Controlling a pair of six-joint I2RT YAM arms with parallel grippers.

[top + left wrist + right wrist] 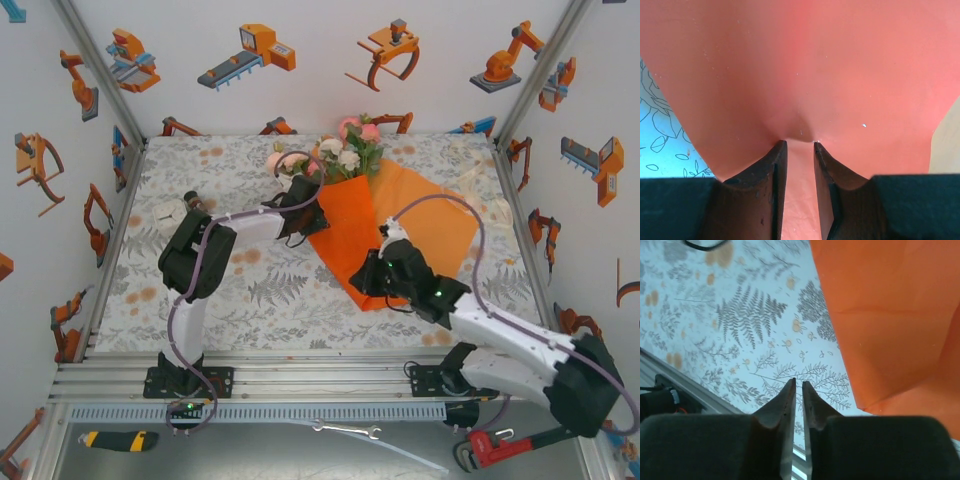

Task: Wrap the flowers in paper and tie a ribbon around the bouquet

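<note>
Two pincers, one grip: the left pincer [800,143] was clamped narrow on a fold of the paper [840,65]. The sheet puckered right at its tips and ran down between the jaws.
Right pincer [799,382]: all but closed, a sliver of gap with nothing in it. It hung over the tablecloth [740,315], just beside the paper's near corner.
Paper: bright orange. Its left side was folded over into a rough cone pointing at the near edge, and its right side lay flat and open on the tablecloth.
Flowers [345,150]: they poked out of the cone's wide far end, pink and cream heads showing, stems hidden under the fold.
Ribbon: a pale strand on the tablecloth beyond the paper's far right edge looked like the ribbon [472,178]. It lay well apart from both pincers and was too faint to be sure of.
Step in hand: wrapping, I'd say. The first flap was over and pinned by the left pincer, and the second flap was not yet brought across.
Progress: roughly the first half, with nothing tied.
Next move calls for: the right pincer to open, catch the loose right flap at its edge and carry it over the stems. The left pincer would need to stop the first fold springing back.
Watch for: thin paper tearing, or sliding off the stems, if it's tugged too hard.
</note>
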